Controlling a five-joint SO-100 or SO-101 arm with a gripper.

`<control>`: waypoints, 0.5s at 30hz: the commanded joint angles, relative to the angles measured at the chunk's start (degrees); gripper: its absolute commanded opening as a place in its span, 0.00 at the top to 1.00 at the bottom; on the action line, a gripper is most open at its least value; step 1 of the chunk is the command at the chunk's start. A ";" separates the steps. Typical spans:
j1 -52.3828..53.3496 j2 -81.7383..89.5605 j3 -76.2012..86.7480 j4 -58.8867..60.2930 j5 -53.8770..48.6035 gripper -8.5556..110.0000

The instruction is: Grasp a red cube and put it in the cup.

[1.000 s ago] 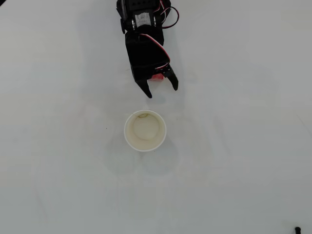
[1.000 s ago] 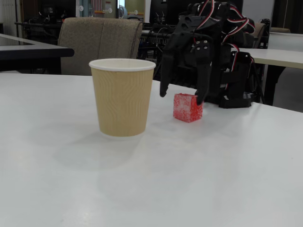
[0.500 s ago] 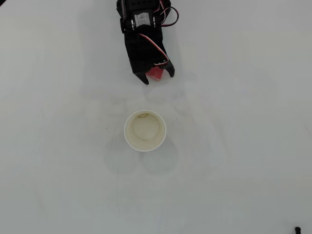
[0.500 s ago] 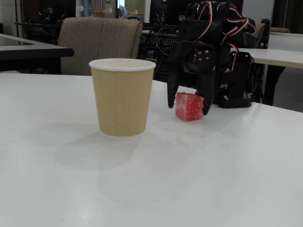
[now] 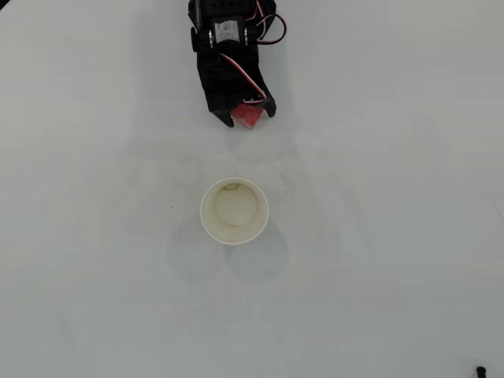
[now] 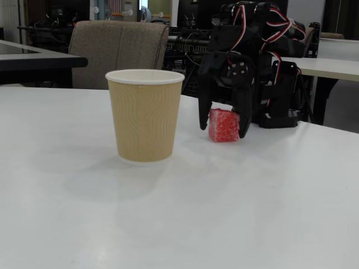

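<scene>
While the table point(image 6: 84, 224) on the left of the fixed view is bare white, the first task item going rightward is the cup point(image 6: 145, 115): tan ribbed wall, white rim, upright, standing alone. Overhead it shows as a white ring with a cream inside point(image 5: 234, 211), a faint brown mark near the top of its rim.

Further right in the fixed view: the red cube point(image 6: 224, 125), sitting on the table, near the cup but clearly apart from it. The gripper point(image 6: 223, 124) is down around it, one black finger on each side, jaws narrowed right onto the cube's faces. Looks like contact on both sides; I can't confirm squeeze force from this. Overhead, the cube point(image 5: 248, 116) pokes out from under the gripper point(image 5: 248, 120), straight above the cup in that view.

Step in hand, my read: the grasp, closing or just closed. Cube not lifted yet, its base looks flat on the table.

Next move calls for: firm grip, then a lift high enough to clear the cup rim, then travel toward the cup and centre over the opening before release. The cube's surface is rough and speckled and may be soft, so it could deform or twist in the grip. The cup is light and may tip if clipped.

Writing or brands: none readable on the cup, cube or arm. The chair point(image 6: 118, 47) and background clutter are too blurred to read.
</scene>
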 commanded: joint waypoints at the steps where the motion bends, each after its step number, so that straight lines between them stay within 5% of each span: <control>1: 2.37 0.88 4.31 2.37 -1.67 0.71; 15: 3.34 0.88 4.31 2.20 -1.85 0.71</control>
